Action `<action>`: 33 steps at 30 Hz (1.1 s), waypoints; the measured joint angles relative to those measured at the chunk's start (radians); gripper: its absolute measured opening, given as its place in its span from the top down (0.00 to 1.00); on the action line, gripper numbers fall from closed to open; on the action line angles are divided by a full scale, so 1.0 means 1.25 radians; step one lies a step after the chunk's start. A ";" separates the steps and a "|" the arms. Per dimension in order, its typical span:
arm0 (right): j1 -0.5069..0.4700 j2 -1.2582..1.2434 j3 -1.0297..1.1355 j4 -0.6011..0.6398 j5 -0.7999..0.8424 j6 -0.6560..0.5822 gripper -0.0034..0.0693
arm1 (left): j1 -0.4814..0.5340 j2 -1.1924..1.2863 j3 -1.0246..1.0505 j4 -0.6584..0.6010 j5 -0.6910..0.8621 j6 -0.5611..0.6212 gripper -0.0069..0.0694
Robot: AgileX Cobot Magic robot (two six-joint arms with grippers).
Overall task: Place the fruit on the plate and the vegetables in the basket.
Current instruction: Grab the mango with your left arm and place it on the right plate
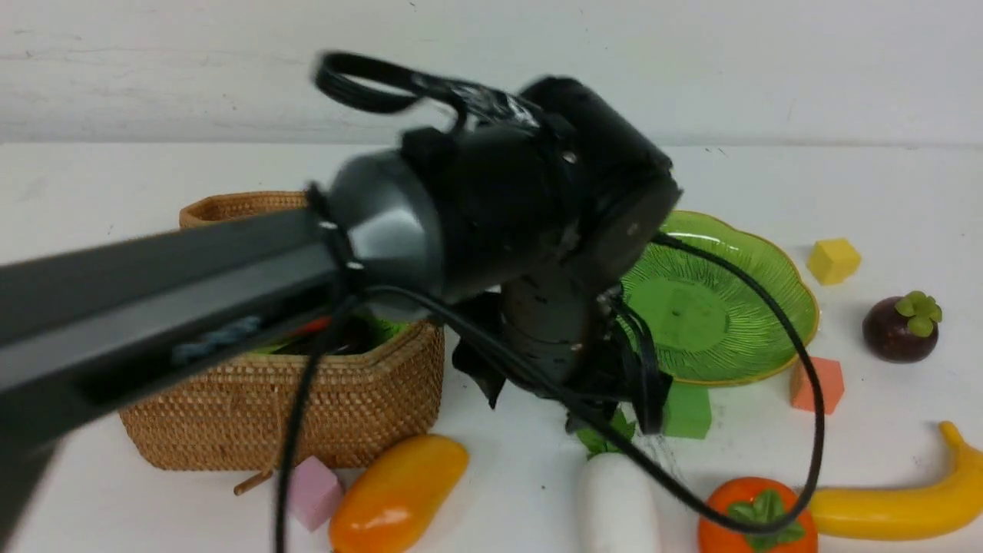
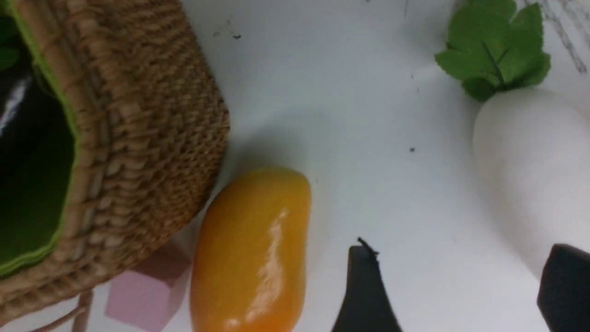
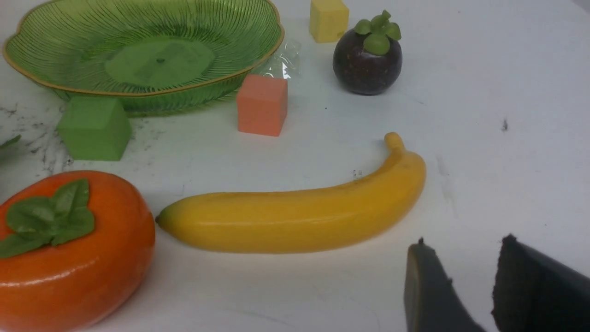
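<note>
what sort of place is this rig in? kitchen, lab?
Most likely a lab test bench, not a kitchen: a plain white table against a blank white wall, glossy toy produce such as the banana, and coloured foam cubes like the orange cube scattered among it.

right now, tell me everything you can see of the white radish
The white radish is a smooth, slightly glossy toy, plastic by its look, with green fabric-like leaves at its far end. It lies on its side on the white table, between the mango and the persimmon, touching neither. The left gripper hangs close by it, jaws open; one overlaps its side, contact unclear.
</note>
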 joint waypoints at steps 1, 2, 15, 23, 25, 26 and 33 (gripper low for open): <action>0.000 0.000 0.000 0.000 0.000 0.000 0.62 | 0.000 -0.027 0.035 0.001 0.000 0.016 0.31; 0.000 0.000 0.000 0.000 0.000 0.000 0.62 | 0.000 -0.032 0.041 0.001 0.000 0.022 0.32; 0.000 0.000 0.000 0.000 0.000 0.000 0.62 | 0.216 -0.207 0.384 -0.069 -0.117 0.157 0.35; 0.000 0.000 0.000 0.000 0.000 0.000 0.62 | 0.265 -0.152 0.387 -0.156 -0.187 0.225 0.23; 0.000 0.000 0.000 -0.001 0.000 0.000 0.62 | 0.252 -0.135 0.387 -0.154 -0.204 0.224 0.18; 0.000 0.000 0.000 -0.001 0.000 0.000 0.62 | 0.245 -0.125 0.387 -0.154 -0.211 0.224 0.14; 0.000 0.000 0.000 -0.001 0.000 0.000 0.62 | 0.205 -0.067 0.387 -0.154 -0.239 0.224 0.06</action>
